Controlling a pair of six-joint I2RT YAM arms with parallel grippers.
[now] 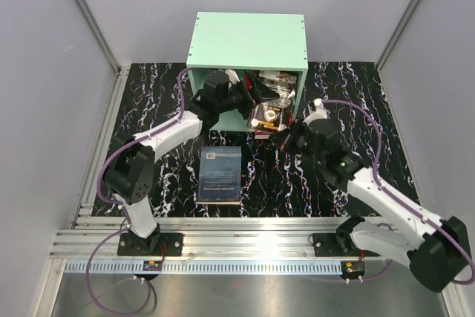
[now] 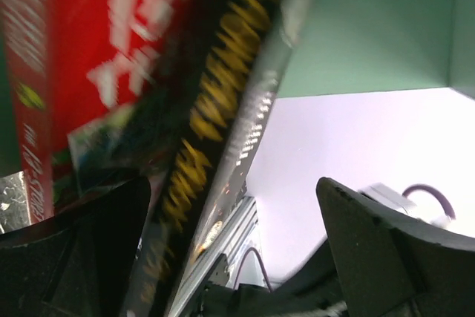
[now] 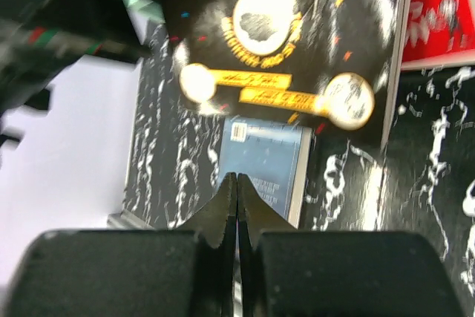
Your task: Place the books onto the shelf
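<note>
Books (image 1: 267,98) lean in the shelf (image 1: 249,38) mouth, my left gripper (image 2: 230,198) spread wide beside them. My right gripper (image 3: 236,183) is pinched together, empty. One blue book (image 1: 220,172) lies flat on the table (image 1: 356,94) between my arms.

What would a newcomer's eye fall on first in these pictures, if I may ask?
The mint-green shelf at far centre, with books leaning untidily in its opening. Next, a blue book lying flat on the black marbled table between the arms, the left pincer open at the shelf's mouth.
</note>
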